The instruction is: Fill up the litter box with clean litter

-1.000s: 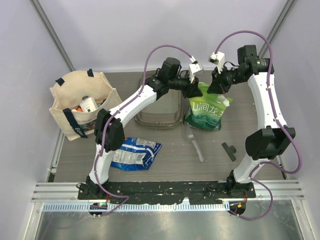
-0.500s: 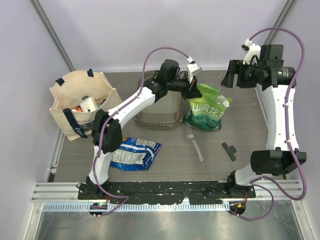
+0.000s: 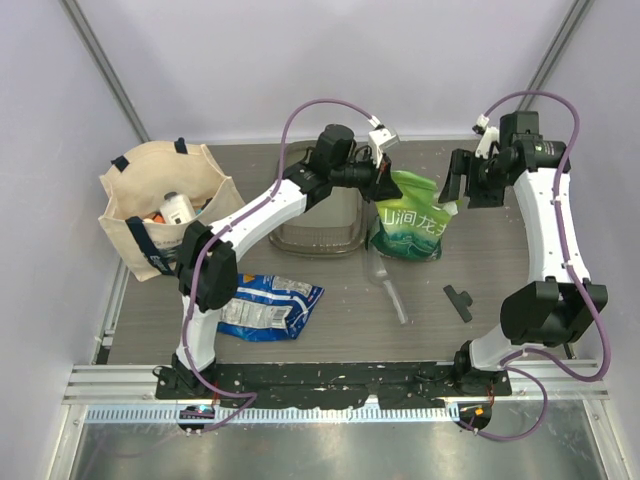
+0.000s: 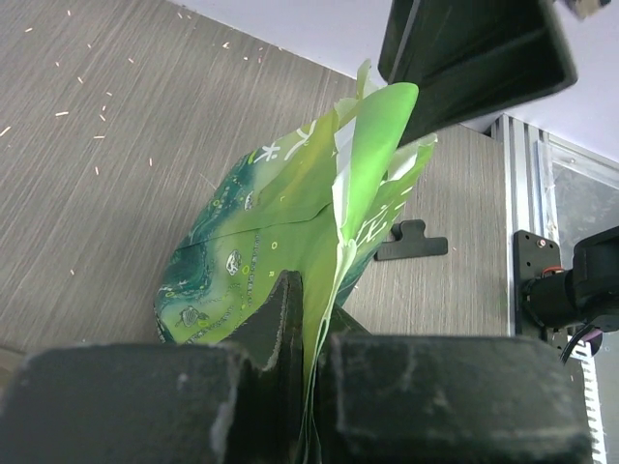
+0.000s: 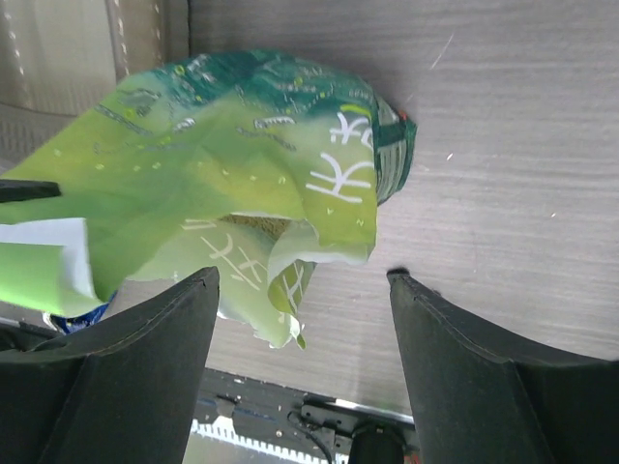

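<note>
The litter box (image 3: 318, 222), a smoky translucent tray, sits at the table's back middle, and I can make out no litter in it. Right of it stands a green-and-white printed bag (image 3: 408, 228). My left gripper (image 3: 384, 186) is shut on the bag's torn top edge; in the left wrist view the jaws (image 4: 314, 309) pinch the green film (image 4: 290, 203). My right gripper (image 3: 462, 188) hangs open just right of the bag's top, holding nothing. In the right wrist view its gripper (image 5: 302, 280) is spread below the bag (image 5: 222, 145), whose mouth shows tan clean litter (image 5: 253, 226).
A beige tote bag (image 3: 160, 205) with bottles stands at the left. A blue crinkly packet (image 3: 270, 305) lies front left. A clear scoop (image 3: 388, 285) and a black clip (image 3: 459, 300) lie in front of the green bag.
My left gripper has closed on the bag's top edge. My right gripper let go of the bag, opened, swung out to the right and came back beside it.
</note>
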You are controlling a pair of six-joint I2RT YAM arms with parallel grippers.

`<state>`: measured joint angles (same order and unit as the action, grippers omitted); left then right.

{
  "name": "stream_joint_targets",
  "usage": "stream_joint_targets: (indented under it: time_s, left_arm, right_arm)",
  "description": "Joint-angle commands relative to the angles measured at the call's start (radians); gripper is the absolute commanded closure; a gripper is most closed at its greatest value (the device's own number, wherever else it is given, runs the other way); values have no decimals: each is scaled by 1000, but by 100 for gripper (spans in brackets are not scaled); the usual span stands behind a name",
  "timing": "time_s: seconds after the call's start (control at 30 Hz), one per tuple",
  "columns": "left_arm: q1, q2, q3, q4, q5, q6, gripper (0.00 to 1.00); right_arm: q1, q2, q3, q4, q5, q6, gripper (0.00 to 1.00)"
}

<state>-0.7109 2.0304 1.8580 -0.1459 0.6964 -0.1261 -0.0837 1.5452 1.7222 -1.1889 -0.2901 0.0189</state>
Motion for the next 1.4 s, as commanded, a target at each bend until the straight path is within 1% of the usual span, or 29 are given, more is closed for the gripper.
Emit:
stream_joint_targets:
  time_s: [0.0, 0.13, 0.17, 0.27, 0.33, 0.4, 0.43, 0.47, 0.5, 0.53, 0.57, 0.6, 0.67, 0.73, 0.9, 1.0, 1.07, 1.23, 1.37]
  left_arm:
    - [5, -118, 21, 141, 15, -40, 100]
    - [2, -116, 26, 141, 15, -44, 100]
    - [2, -116, 27, 141, 17, -46, 100]
    - [1, -114, 26, 141, 17, -43, 100]
    - [1, -113, 29, 143, 14, -32, 100]
    - [1, -101, 38, 140, 8, -20, 100]
    - [1, -95, 50, 138, 3, -14, 100]
    - [2, -91, 56, 138, -4, -9, 100]
    - [1, -84, 66, 138, -11, 5, 100]
    - [1, -73, 87, 138, -26, 11, 100]
    - [1, -68, 101, 138, -32, 16, 100]
    - [2, -64, 113, 138, -40, 23, 100]
    - [5, -55, 145, 141, -61, 34, 100]
    - [10, -53, 165, 178, -67, 34, 100]
    - [25, -44, 184, 210, -74, 48, 100]
    - [31, -45, 184, 223, -64, 46, 100]
    - [33, -42, 188, 245, -66, 58, 100]
    - [33, 7, 289, 273, -75, 78, 100]
    - [34, 21, 314, 278, -86, 97, 100]
  right_arm:
    - [10, -34, -47, -26, 17, 23, 23]
    - [12, -45, -108, -18, 38, 45, 26]
    - [12, -45, -119, -8, 37, 55, 34]
    - [12, -33, -115, 15, 38, 59, 50]
    - [12, -24, -75, 28, 52, 61, 53]
    - [10, 4, -24, 37, 58, 59, 60]
    - [12, 16, -4, 37, 63, 55, 65]
    - [10, 36, 32, 38, 90, 55, 76]
    - [12, 47, 52, 35, 110, 47, 80]
    - [12, 56, 72, 26, 132, 41, 90]
    - [10, 64, 106, 22, 185, 33, 97]
    - [9, 76, 118, 17, 207, 17, 99]
    - [1, 88, 148, 5, 229, 3, 99]
    - [-22, 102, 161, 8, 233, 7, 99]
    - [-39, 116, 189, 26, 265, 7, 99]
    - [-45, 116, 174, 26, 266, 9, 99]
    - [-50, 116, 175, 34, 237, 15, 99]
    - [-50, 131, 230, 48, 233, 38, 99]
    - [-59, 142, 249, 51, 233, 38, 99]
